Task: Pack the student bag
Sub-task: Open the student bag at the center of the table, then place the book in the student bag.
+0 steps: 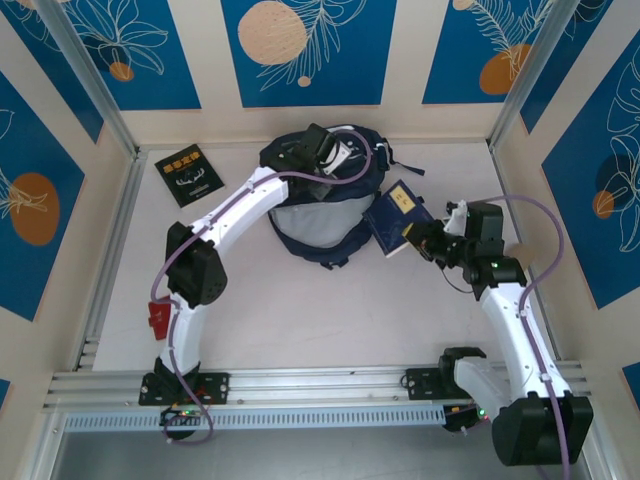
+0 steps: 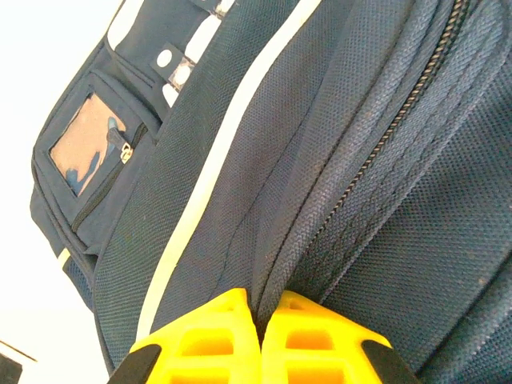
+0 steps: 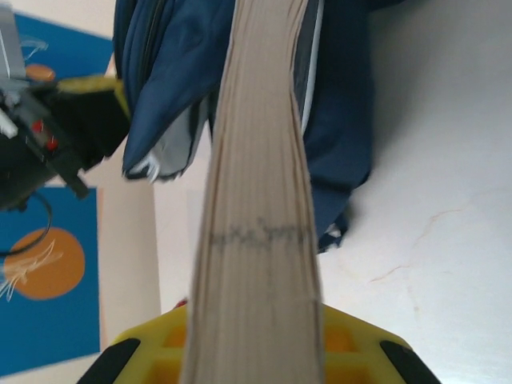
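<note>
Student bag [image 1: 318, 222] sits mid-table toward the back, left gripper [image 2: 258, 320] pinches a fabric fold by its zipper [image 2: 384, 136], right gripper [image 3: 256, 352] is clamped on a navy book [image 1: 398, 215] just beside it, so I'd lift that flap wide before sliding the book in.

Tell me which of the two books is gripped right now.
The navy book beside the student bag: the right gripper is shut on it. The black book lies flat on the table, far left, untouched.
</note>
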{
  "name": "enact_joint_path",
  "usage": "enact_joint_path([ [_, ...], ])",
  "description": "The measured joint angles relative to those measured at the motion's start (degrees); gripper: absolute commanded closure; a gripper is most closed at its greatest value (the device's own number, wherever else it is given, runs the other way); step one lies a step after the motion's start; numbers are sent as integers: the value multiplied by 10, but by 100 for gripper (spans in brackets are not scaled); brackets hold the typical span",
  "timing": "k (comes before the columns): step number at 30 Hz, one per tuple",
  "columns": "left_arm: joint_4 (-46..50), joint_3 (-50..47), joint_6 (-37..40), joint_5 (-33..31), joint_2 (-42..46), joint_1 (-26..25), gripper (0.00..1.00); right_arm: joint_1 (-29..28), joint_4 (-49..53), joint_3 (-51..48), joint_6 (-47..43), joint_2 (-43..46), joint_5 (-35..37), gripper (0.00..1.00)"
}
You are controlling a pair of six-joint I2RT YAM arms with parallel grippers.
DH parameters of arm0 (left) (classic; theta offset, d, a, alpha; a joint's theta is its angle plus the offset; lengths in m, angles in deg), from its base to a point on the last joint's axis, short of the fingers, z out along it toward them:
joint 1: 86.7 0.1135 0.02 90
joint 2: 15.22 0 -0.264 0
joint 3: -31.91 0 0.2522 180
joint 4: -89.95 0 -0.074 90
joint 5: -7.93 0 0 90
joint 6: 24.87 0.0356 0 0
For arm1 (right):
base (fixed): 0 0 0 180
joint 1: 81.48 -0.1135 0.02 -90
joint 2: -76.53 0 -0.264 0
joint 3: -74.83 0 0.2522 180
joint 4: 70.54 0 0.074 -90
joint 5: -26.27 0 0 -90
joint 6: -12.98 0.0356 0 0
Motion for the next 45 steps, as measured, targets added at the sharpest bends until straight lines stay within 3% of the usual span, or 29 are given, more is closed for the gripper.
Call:
enact_joint_path([
  [10,-9,19,-69,33,5,-10,100,-120,-72,-3,67,-64,10,87],
  [24,6,19,-137,49,31,-24,100,-184,-218,3,175,-199,68,86],
  [45,17,19,-177,61,51,-27,100,-233,-403,170,268,-515,212,83],
])
